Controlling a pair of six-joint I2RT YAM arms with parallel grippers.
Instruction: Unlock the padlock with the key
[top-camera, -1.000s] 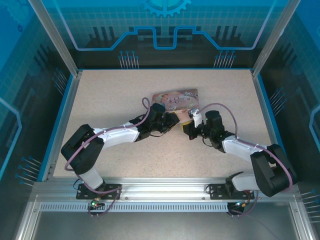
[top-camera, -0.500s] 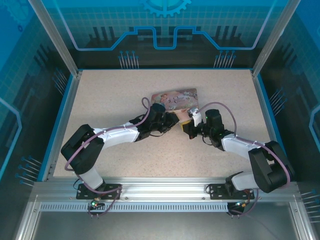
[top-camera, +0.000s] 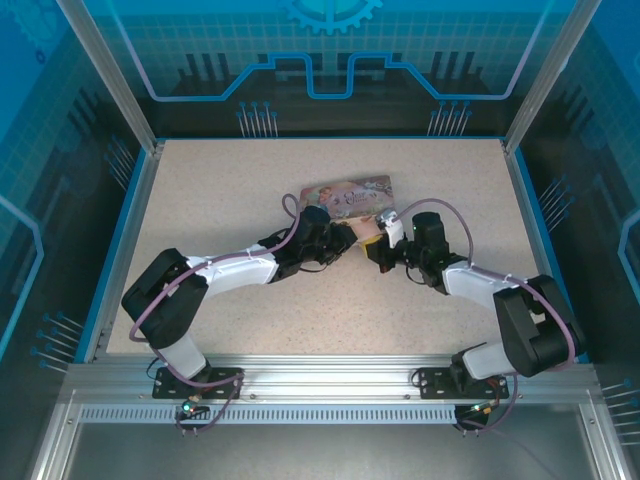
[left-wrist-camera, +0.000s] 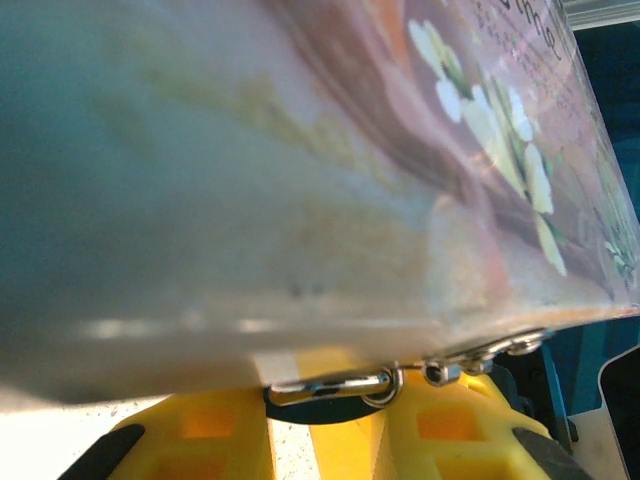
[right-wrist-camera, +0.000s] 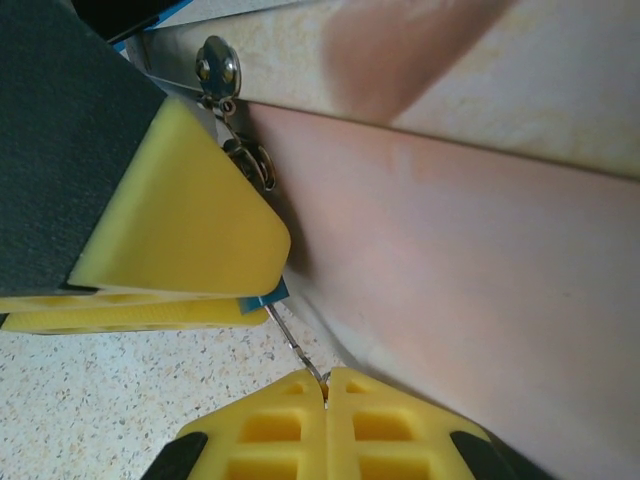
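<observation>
The padlock's metal shackle (left-wrist-camera: 329, 386) lies across the gap between the yellow fingers of my left gripper (left-wrist-camera: 325, 418), which is shut on it. In the right wrist view a blue corner of the padlock (right-wrist-camera: 268, 294) pokes out from under those left fingers (right-wrist-camera: 180, 220). The thin key (right-wrist-camera: 295, 340) runs from that corner down into my right gripper (right-wrist-camera: 327, 388), which is shut on its end. From above, the left gripper (top-camera: 348, 238) and right gripper (top-camera: 376, 250) meet tip to tip just in front of the tin; lock and key are too small to make out there.
The flat pink illustrated tin (top-camera: 350, 192) lies right behind both grippers, and its side wall (right-wrist-camera: 470, 250) stands close beside the key. A small chain with a clasp (right-wrist-camera: 225, 100) hangs by the left fingers. Speckled tabletop (top-camera: 250, 180) stretches around, bounded by blue walls.
My right gripper has crept a little at about the same height. The left arm has hardly moved.
</observation>
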